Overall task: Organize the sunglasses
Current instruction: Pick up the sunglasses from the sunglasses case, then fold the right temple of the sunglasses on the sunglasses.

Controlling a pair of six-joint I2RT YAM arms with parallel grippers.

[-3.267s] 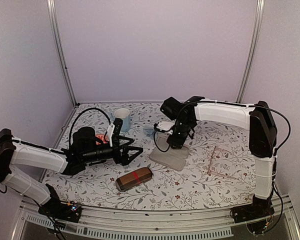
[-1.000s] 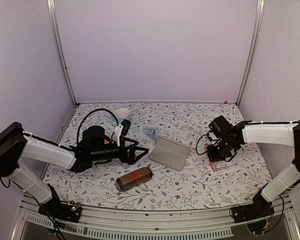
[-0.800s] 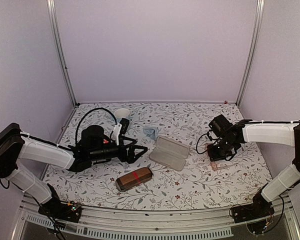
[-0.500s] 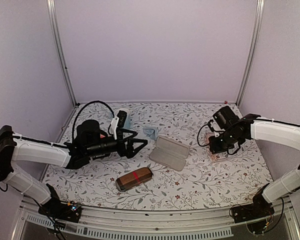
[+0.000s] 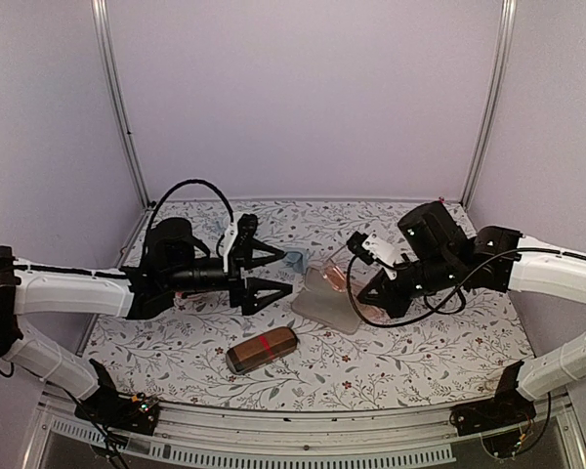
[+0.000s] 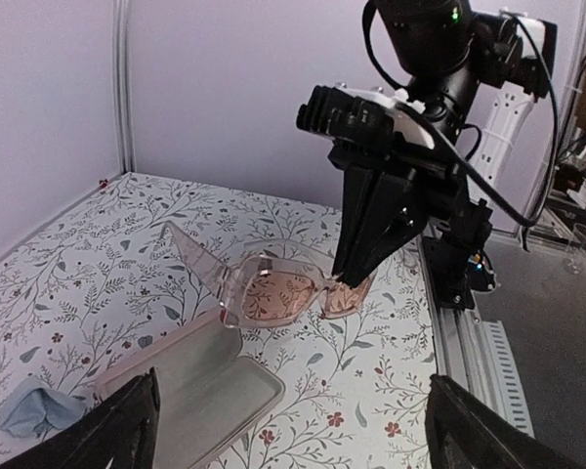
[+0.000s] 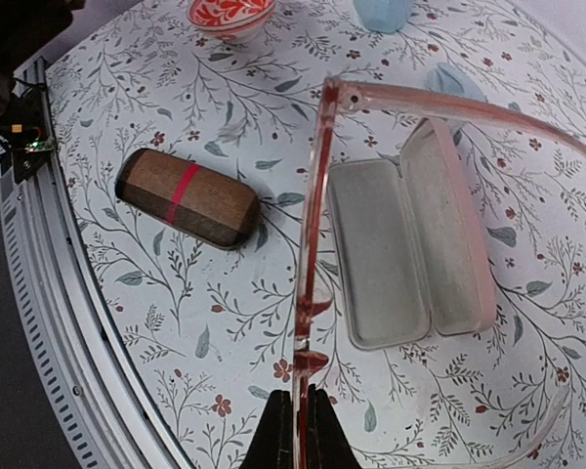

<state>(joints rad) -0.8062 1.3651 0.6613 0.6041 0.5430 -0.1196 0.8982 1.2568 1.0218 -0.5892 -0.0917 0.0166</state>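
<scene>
The top camera sits high behind both arms and looks down over the whole flower-patterned table (image 5: 420,342) to the far wall. The left wrist camera sits low and looks to the right across the table, and the right wrist camera looks down from close above. All three see the open pale pink oblong case (image 5: 322,308) and the pinkish see-through plastic glasses (image 5: 337,277).

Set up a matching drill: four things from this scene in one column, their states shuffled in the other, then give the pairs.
1 pale pink sunglasses
2 pink case
3 brown case
4 left gripper

A lying shut
B jaws spread, holding nothing
C lying with lid open
D held by the right gripper

Pairs: 1-D, 2-C, 3-A, 4-B
</scene>
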